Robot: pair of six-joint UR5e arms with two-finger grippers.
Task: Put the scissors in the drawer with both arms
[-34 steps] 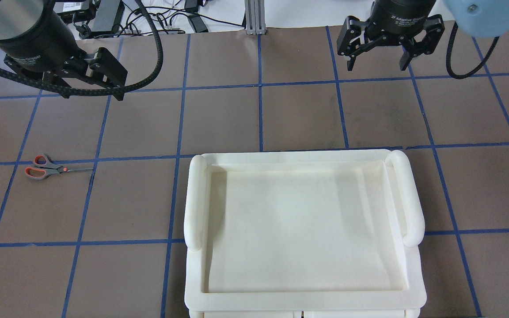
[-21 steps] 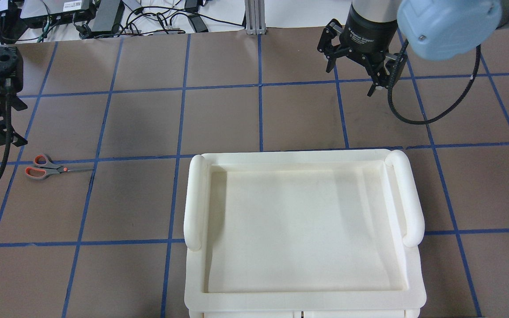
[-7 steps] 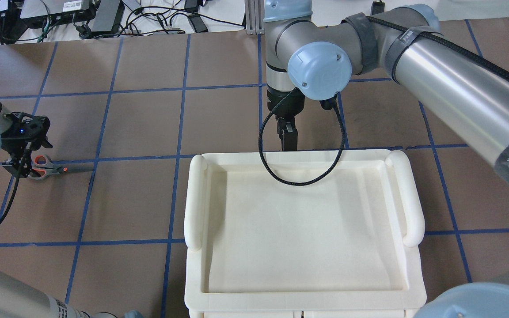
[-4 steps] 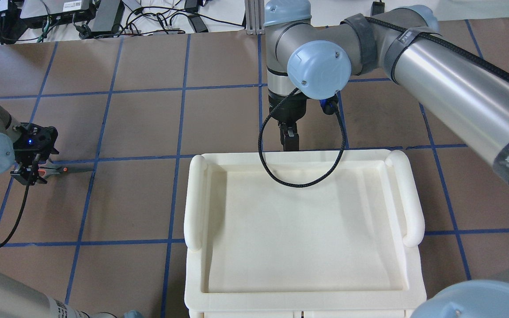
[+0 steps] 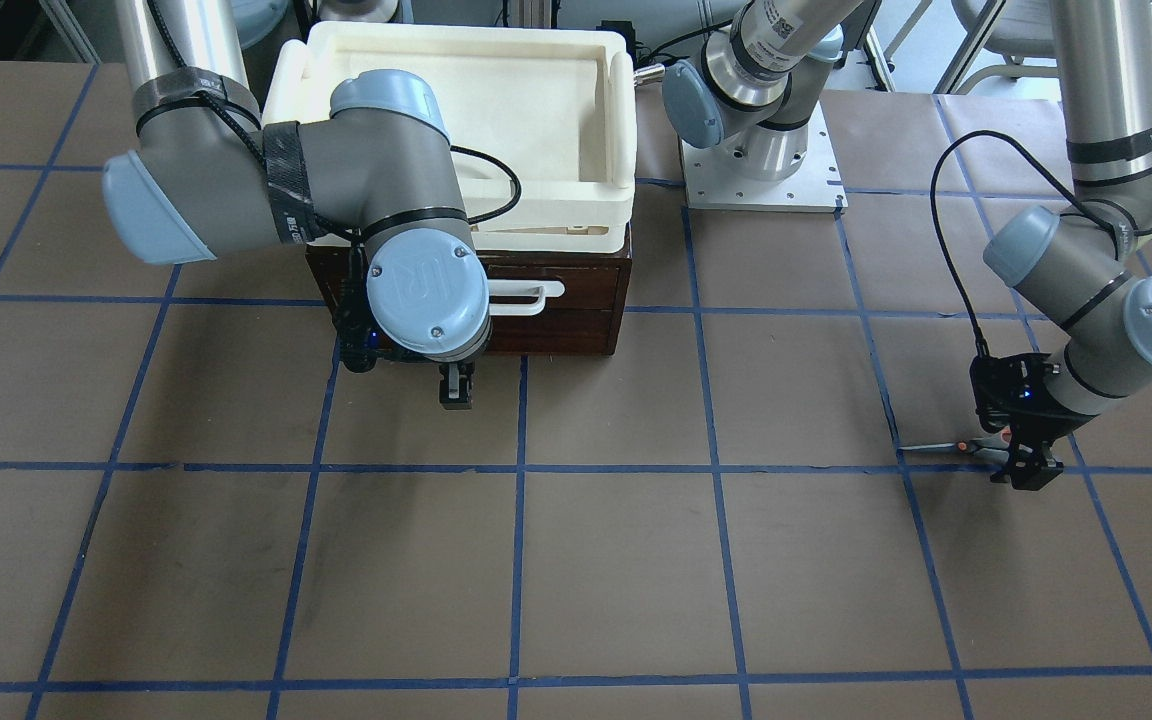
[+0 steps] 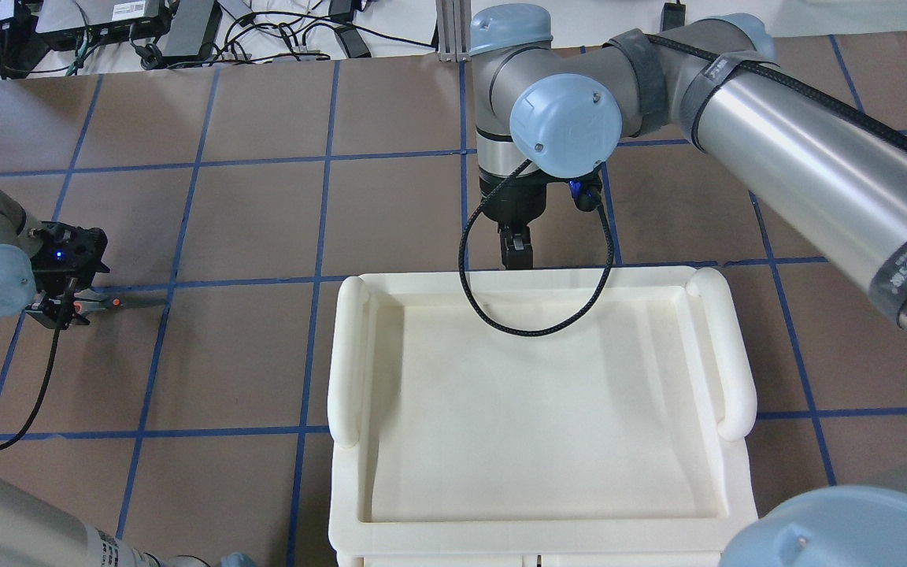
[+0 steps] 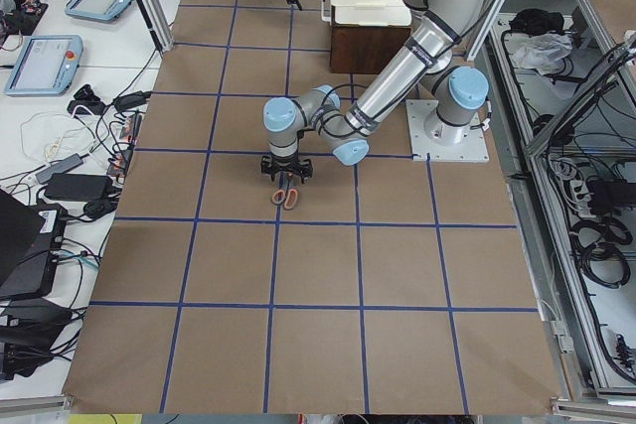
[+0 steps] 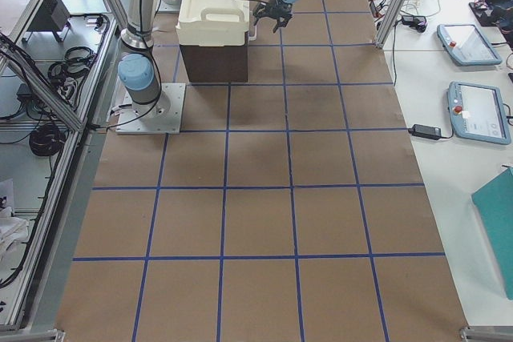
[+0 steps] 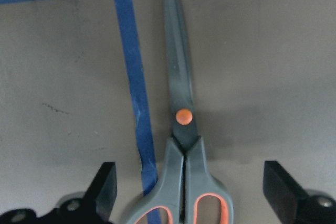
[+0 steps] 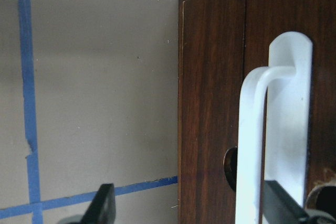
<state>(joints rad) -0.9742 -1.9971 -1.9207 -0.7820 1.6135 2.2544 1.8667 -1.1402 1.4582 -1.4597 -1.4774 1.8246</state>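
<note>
Both arms have dropped in from the far edge of the table since the earliest overhead shot. The left gripper (image 6: 58, 313) now sits right over the scissors (image 6: 129, 302), and the right gripper (image 6: 516, 253) has swung across to the drawer (image 5: 576, 300), just past the far rim of the cream tray (image 6: 619, 275) on top of it.

The scissors lie flat on the table at the left of the overhead view, well apart from the drawer, blades together, with a strip of blue tape (image 9: 134, 72) just beside them. In the left wrist view the fingers (image 9: 104, 188) stand wide apart, one on each side of the grey handles, gripping nothing yet. The right ones are spread too, around the middle of the white handle (image 10: 251, 145), and the drawer looks shut to me.

What worries me:
- The scissors are thin and flat, so if the left fingers stop too high when they close, they'll likely just skate over the handles.
- Squeezing the loops unevenly could spin them or pop the blades open.
- A grab that far back leaves the blades hanging out, so they might droop or swing on the lift.
- On the right, one finger (image 10: 278, 203) looks very near the handle's mounting plate. Closing unevenly on the bar could slip off, or pull the drawer crooked so it jams.
</note>
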